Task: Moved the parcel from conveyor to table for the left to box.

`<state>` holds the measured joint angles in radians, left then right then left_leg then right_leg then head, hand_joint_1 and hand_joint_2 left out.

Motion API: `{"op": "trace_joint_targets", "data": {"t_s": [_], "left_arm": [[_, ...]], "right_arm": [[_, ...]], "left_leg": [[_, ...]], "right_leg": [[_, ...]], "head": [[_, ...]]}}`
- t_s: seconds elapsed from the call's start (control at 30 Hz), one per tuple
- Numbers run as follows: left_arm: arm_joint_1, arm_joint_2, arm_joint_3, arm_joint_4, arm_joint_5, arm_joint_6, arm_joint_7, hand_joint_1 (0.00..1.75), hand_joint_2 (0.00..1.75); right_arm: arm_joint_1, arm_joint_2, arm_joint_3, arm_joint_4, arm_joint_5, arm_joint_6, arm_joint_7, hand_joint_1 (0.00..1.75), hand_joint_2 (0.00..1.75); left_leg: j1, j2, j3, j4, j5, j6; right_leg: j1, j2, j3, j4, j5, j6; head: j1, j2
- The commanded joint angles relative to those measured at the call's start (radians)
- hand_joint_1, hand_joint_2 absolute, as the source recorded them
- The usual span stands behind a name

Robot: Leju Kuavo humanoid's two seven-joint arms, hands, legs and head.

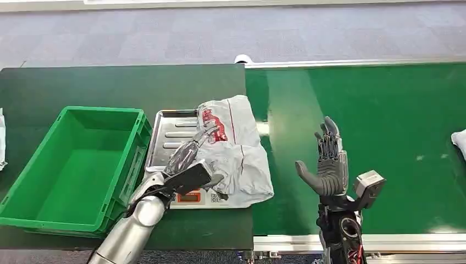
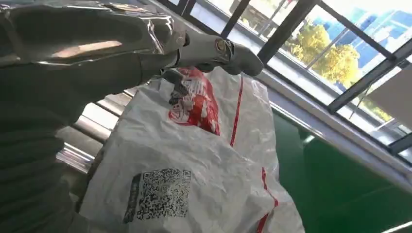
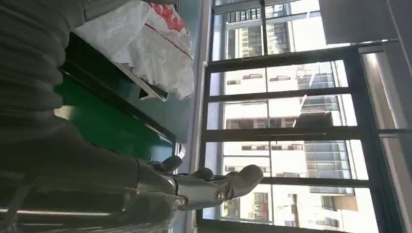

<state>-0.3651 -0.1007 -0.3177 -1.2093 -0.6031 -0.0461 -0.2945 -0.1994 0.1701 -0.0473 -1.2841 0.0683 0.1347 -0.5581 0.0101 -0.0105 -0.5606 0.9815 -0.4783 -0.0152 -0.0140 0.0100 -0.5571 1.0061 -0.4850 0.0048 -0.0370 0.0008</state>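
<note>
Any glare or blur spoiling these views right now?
Head view: window glare streaks the conveyor belt, otherwise sharp. Left wrist view: the left hand is close and soft, the parcel readable. Right wrist view: bright windows leave the right hand backlit.

A shiny metal tray (image 1: 170, 135) sits on a scale. Big windows (image 3: 291, 121) show buildings and yellow trees (image 2: 335, 51) outside.

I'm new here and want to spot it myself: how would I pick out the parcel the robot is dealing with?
Find the dark table left of the bright green conveyor. Beside the green crate lies a metal tray scale, and the parcel is on it under the left hand. It is a crumpled white plastic bag with red print.
</note>
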Motion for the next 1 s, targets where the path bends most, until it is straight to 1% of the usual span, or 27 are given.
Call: {"op": "trace_joint_targets", "data": {"t_s": [0.03,0.07,0.1,0.13,0.17,0.23,0.27,0.37,0.63,0.73,0.77,0.83,0.9,0.93,1.0], "left_arm": [[-0.036,0.018,-0.046,0.124,0.001,-0.068,-0.003,0.19,1.75],[-0.029,0.015,-0.037,0.116,0.017,-0.071,-0.017,0.99,1.75],[-0.029,0.015,-0.037,0.116,0.017,-0.071,-0.017,0.99,1.75],[-0.027,0.014,-0.036,0.11,0.02,-0.071,-0.02,1.54,1.75],[-0.026,0.014,-0.034,0.105,0.022,-0.07,-0.022,1.62,1.75],[-0.028,0.009,-0.026,0.097,0.03,-0.068,-0.025,1.73,1.75],[-0.03,0.008,-0.025,0.096,0.031,-0.068,-0.025,1.75,1.75],[-0.032,0.008,-0.025,0.095,0.032,-0.067,-0.026,1.73,1.75],[-0.014,-0.005,0.009,0.052,0.06,-0.032,-0.032,1.75,1.75],[-0.002,-0.01,0.026,0.02,0.083,-0.011,-0.056,1.75,1.75],[0.007,-0.015,0.041,-0.008,0.111,0.01,-0.085,1.75,1.75],[0.012,-0.017,0.048,-0.021,0.125,0.022,-0.098,1.75,1.75],[0.026,-0.026,0.075,-0.064,0.175,0.057,-0.148,1.75,1.75],[0.027,-0.022,0.073,-0.073,0.176,0.057,-0.147,1.75,1.75],[0.043,-0.036,0.108,-0.125,0.255,0.101,-0.227,1.75,1.75]], "right_arm": [[-0.023,0.005,-0.04,0.077,-0.006,0.003,0.002,0.0,1.75],[-0.018,0.008,-0.043,0.072,-0.006,0.002,0.002,0.0,1.75],[-0.018,0.008,-0.043,0.072,-0.006,0.002,0.002,0.0,1.75],[-0.013,0.009,-0.045,0.067,-0.006,0.001,0.002,0.0,1.75],[-0.01,0.012,-0.05,0.059,-0.012,0.002,0.0,0.0,1.75],[-0.007,0.015,-0.056,0.049,-0.015,0.003,0.0,0.0,1.75],[-0.008,0.014,-0.058,0.047,-0.015,0.003,0.0,0.0,1.75],[-0.01,0.014,-0.062,0.044,-0.018,0.003,0.002,0.0,1.75],[-0.008,0.018,-0.073,0.041,-0.021,0.002,0.006,0.0,1.75],[-0.008,0.02,-0.077,0.04,-0.023,0.003,0.007,0.0,1.75],[-0.008,0.021,-0.08,0.04,-0.026,0.005,0.008,0.0,1.75],[-0.007,0.021,-0.082,0.039,-0.026,0.005,0.008,0.0,1.75],[-0.007,0.022,-0.083,0.038,-0.03,0.008,0.008,0.0,1.75],[-0.008,0.022,-0.083,0.038,-0.03,0.008,0.008,0.0,1.75],[-0.012,0.022,-0.081,0.043,-0.032,0.009,0.008,0.0,1.75]], "left_leg": [[0.001,0.0,0.001,-0.001,0.001,0.0],[0.001,0.001,0.001,-0.001,0.001,0.0],[0.0,0.0,0.001,-0.001,0.001,0.0],[0.001,0.0,0.001,-0.001,0.001,0.0],[0.001,0.0,0.001,-0.001,0.001,0.0],[0.001,0.0,0.001,-0.001,0.001,0.001],[0.001,0.0,0.001,-0.001,0.0,0.001],[0.001,0.0,0.001,0.0,0.0,0.0],[0.001,0.0,0.0,0.0,0.0,0.0],[0.001,0.001,0.0,0.0,0.0,0.0],[0.0,0.001,0.0,0.0,0.0,0.0],[0.0,0.001,0.0,0.0,0.0,0.0],[0.001,0.002,0.0,0.0,0.0,0.001],[0.0,0.001,0.0,0.0,0.0,0.0],[0.001,0.002,0.0,0.0,0.0,0.001]], "right_leg": [[0.001,-0.001,0.002,-0.002,0.001,-0.001],[0.001,-0.001,0.001,-0.001,0.001,-0.001],[0.0,-0.001,0.001,-0.001,0.0,0.0],[0.001,-0.002,0.002,-0.002,0.001,-0.001],[0.001,-0.002,0.001,-0.001,0.001,-0.001],[0.001,-0.002,0.001,-0.002,0.001,-0.001],[0.001,-0.001,0.001,-0.002,0.001,0.0],[0.001,-0.002,0.001,-0.001,0.0,-0.001],[0.001,-0.001,0.001,-0.001,0.001,-0.001],[0.001,-0.001,0.0,-0.001,0.001,-0.001],[0.001,0.0,0.0,-0.001,0.001,0.0],[0.001,-0.001,0.0,0.0,0.0,0.0],[0.001,0.0,0.001,-0.001,0.001,-0.001],[0.001,0.0,0.0,0.0,0.0,0.0],[0.002,0.0,0.001,-0.002,0.001,-0.001]], "head": [[0.0,0.0],[0.0,0.0],[0.0,0.0],[0.0,0.0],[0.0,0.0],[0.0,0.0],[0.0,0.0],[0.0,0.0],[0.0,0.0],[0.0,0.0],[0.0,0.0],[0.0,0.0],[0.0,0.0],[0.0,0.0],[0.0,0.0]]}}
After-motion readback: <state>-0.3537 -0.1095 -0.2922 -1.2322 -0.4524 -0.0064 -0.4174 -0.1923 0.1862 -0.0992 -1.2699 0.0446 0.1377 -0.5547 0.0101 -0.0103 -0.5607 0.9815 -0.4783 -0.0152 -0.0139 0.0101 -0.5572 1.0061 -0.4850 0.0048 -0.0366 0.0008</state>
